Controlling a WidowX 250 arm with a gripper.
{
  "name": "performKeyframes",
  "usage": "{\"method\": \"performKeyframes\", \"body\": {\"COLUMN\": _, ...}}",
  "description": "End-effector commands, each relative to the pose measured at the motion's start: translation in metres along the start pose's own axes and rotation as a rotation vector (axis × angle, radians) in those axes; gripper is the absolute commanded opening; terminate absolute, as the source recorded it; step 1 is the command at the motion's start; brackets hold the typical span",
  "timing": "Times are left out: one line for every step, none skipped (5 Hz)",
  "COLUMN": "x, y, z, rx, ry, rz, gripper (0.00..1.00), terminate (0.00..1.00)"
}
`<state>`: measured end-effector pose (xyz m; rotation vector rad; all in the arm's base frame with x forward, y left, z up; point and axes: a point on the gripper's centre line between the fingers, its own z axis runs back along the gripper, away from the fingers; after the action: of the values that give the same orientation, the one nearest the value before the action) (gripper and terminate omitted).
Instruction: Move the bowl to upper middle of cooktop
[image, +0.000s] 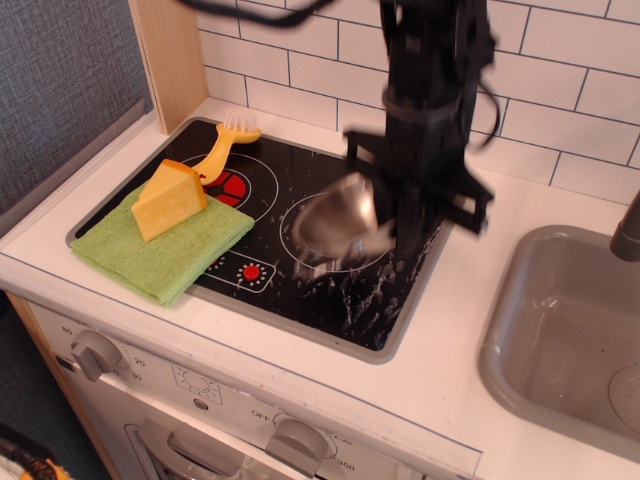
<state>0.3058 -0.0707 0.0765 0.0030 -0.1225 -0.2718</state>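
The shiny steel bowl (338, 222) hangs tilted and blurred above the right burner ring of the black cooktop (300, 285). My black gripper (385, 232) comes straight down from above and is shut on the bowl's right rim, holding it off the glass. The fingertips are blurred by motion and partly hidden behind the bowl. The bowl's wire handles are hard to make out in the blur.
A green cloth (165, 248) with a yellow cheese wedge (169, 199) covers the cooktop's left front. A yellow brush (226, 142) lies at the back left. The grey sink basin (565, 330) is on the right. White tiled wall stands behind.
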Motion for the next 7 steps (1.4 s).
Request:
{"method": "performKeyframes", "body": {"x": 0.048, "y": 0.051, "z": 0.014, "rx": 0.017, "ry": -0.041, "rz": 0.046, "gripper": 0.00, "terminate": 0.00}}
{"method": "performKeyframes", "body": {"x": 0.051, "y": 0.072, "z": -0.001, "rx": 0.004, "ry": -0.003, "rz": 0.085, "gripper": 0.00, "terminate": 0.00}}
{"method": "performKeyframes", "body": {"x": 0.050, "y": 0.082, "z": -0.017, "rx": -0.019, "ry": 0.043, "rz": 0.104, "gripper": 0.00, "terminate": 0.00}}
{"method": "performKeyframes", "body": {"x": 0.044, "y": 0.097, "z": -0.032, "rx": -0.036, "ry": 0.066, "rz": 0.141, "gripper": 0.00, "terminate": 0.00}}
{"method": "performKeyframes", "body": {"x": 0.040, "y": 0.097, "z": -0.040, "rx": -0.065, "ry": 0.086, "rz": 0.154, "gripper": 0.00, "terminate": 0.00}}
{"method": "performKeyframes", "body": {"x": 0.042, "y": 0.087, "z": -0.033, "rx": -0.080, "ry": 0.068, "rz": 0.139, "gripper": 1.00, "terminate": 0.00}}
{"method": "performKeyframes", "body": {"x": 0.043, "y": 0.078, "z": -0.019, "rx": -0.092, "ry": 0.002, "rz": 0.106, "gripper": 1.00, "terminate": 0.00}}
